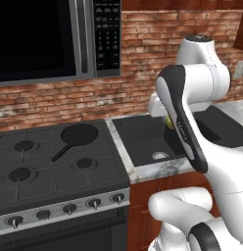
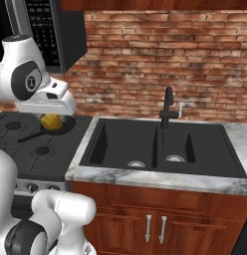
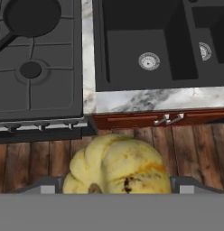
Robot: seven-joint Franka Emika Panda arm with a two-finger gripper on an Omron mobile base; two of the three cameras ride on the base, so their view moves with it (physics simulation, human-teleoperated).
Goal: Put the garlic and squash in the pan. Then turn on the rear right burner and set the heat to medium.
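The yellow squash [image 3: 116, 167] sits between my gripper's [image 3: 116, 187] fingers, held in the air; the gripper is shut on it. From the right, the squash [image 2: 51, 121] hangs under the white hand, in front of the stove. From the left, a sliver of the squash [image 1: 169, 122] peeks out behind my forearm, above the sink. The black pan [image 1: 79, 133] rests on the stove's rear right grate, covering the rear right burner, handle pointing front-left, and it looks empty. The pan [image 3: 32, 16] lies far to the left of the squash. The garlic is out of view.
A black double sink [image 2: 160, 144] with a black faucet [image 2: 168, 107] is set in the marble counter [image 1: 143, 171] right of the stove. Stove knobs [image 1: 94, 202] line its front edge. A microwave [image 1: 55, 39] hangs above the stove. Brick wall behind.
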